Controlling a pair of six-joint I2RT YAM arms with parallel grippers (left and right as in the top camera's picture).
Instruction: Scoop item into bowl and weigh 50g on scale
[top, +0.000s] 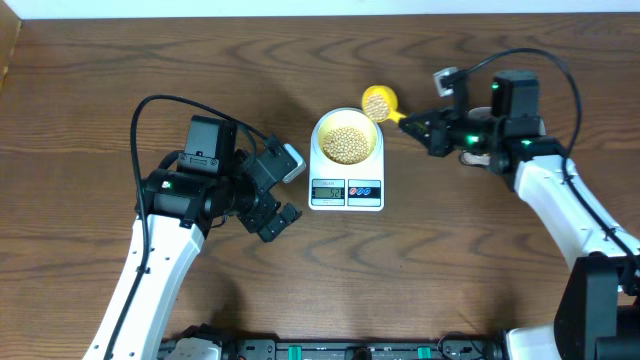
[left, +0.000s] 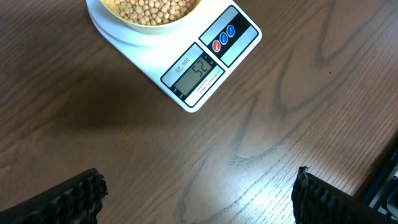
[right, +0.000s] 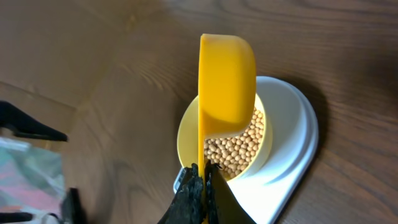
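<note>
Centre: bowl (top: 347, 128) of beans (top: 347, 146) on scale (top: 346, 203). Right gripper (top: 408, 123) clenched on spoon (top: 379, 101) at bowl's far-right rim. Left gripper (top: 288, 190) released, empty, left of scale. Display (left: 198, 71) legible from left wrist.

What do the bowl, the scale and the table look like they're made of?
Bowl: likely plastic, pale yellow, smooth with a soft sheen.
Scale: white moulded plastic, glossy, with a printed front panel.
Table: dark brown wood grain, matte; solid wood or laminate, cannot tell.
</note>
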